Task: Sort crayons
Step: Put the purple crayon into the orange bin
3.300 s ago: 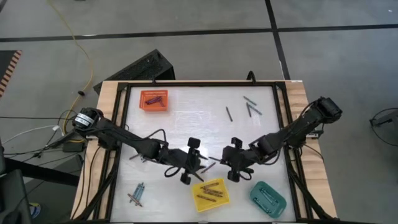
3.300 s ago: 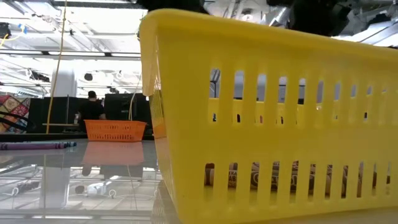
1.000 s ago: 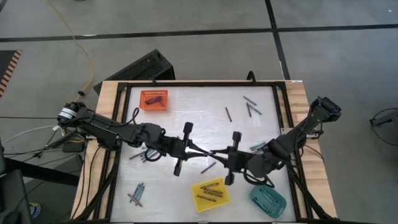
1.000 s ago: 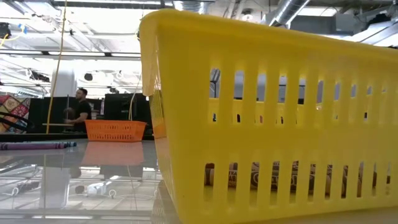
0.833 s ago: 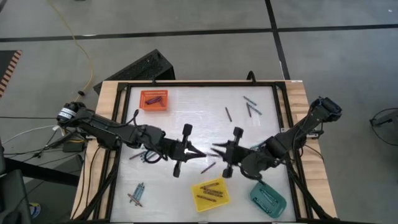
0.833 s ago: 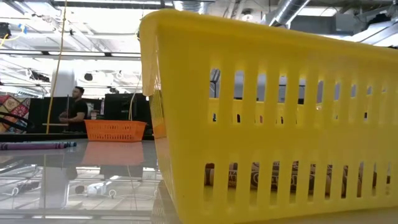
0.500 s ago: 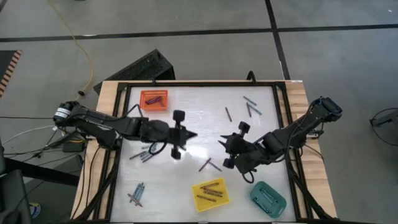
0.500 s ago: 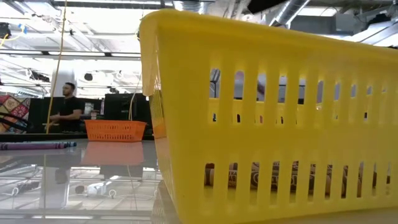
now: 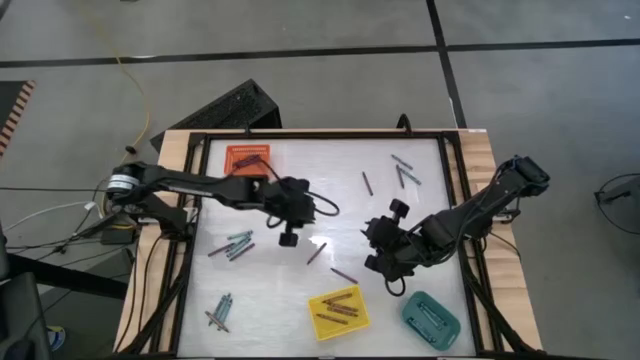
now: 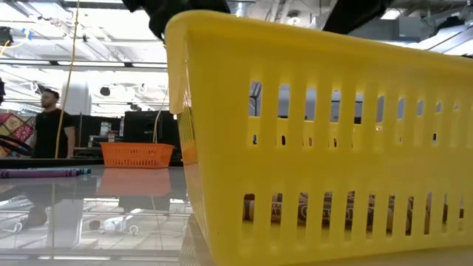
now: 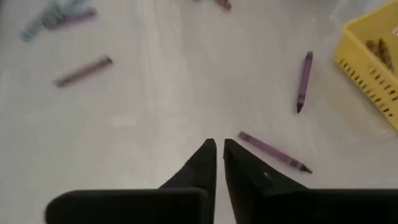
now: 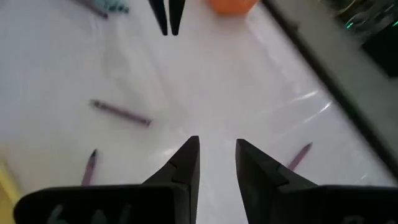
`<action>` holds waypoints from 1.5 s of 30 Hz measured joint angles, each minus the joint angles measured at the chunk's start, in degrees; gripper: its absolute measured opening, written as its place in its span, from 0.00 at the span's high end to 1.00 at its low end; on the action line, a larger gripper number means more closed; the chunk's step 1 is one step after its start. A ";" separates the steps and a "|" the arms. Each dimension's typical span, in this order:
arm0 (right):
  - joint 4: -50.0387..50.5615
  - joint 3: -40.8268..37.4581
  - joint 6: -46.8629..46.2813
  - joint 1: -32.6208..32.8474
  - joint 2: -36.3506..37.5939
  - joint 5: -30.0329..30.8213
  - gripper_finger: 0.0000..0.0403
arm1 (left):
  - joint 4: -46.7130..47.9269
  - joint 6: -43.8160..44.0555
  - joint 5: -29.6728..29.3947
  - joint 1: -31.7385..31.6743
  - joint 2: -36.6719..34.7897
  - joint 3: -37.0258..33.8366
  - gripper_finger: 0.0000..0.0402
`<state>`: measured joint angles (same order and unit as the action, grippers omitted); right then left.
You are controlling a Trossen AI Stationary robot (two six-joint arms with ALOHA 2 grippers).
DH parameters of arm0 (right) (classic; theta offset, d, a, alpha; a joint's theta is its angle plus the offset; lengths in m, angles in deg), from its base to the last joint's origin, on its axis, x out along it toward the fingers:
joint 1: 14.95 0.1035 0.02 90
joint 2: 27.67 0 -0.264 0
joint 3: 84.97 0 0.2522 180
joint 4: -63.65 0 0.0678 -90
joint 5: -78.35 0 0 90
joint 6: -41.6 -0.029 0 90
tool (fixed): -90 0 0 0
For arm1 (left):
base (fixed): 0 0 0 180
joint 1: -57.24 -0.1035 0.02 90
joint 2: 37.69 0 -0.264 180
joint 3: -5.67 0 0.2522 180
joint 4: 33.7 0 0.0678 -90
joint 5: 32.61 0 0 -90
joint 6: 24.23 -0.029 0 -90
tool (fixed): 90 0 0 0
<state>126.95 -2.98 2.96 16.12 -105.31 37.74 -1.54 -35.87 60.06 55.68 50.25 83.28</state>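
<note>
In the middle of the high view, the two arms face each other across a small gap of bare bench (image 9: 330, 200), and that is my first worry. The left jaws, just left of centre, are barely parted, a thin slit with nothing in it. The right jaws, just right of centre, stand partly open and also empty. Two purple crayons lie loose between and below them: one crayon (image 9: 317, 252) slants near the centre, and the other crayon (image 9: 344, 274) lies just above the yellow tray (image 9: 360, 322).

If both arms go for the same stick, I reckon the wrists could knock together. A fingertip landing beside a crayon instead of astride it would likely send it rolling. With the left jaws so narrow, they may simply push a stick along.

More crayons sit in a cluster (image 9: 230, 245) at centre left, a bunch (image 9: 220, 312) at lower left, and a scatter (image 9: 402, 172) at upper right. I cannot tell their colours apart.

The low view is mostly blocked by the yellow tray's wall. What lies in the teal tray (image 9: 412, 305) I cannot make out.
</note>
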 joint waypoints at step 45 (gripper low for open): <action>-3.70 -4.19 -4.42 2.12 -0.04 -1.26 0.74 | -6.61 26.75 -16.87 10.19 14.72 -13.31 0.98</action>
<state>123.25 -7.18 -1.47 18.24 -105.35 36.48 -8.15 -9.12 43.19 65.86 64.97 69.97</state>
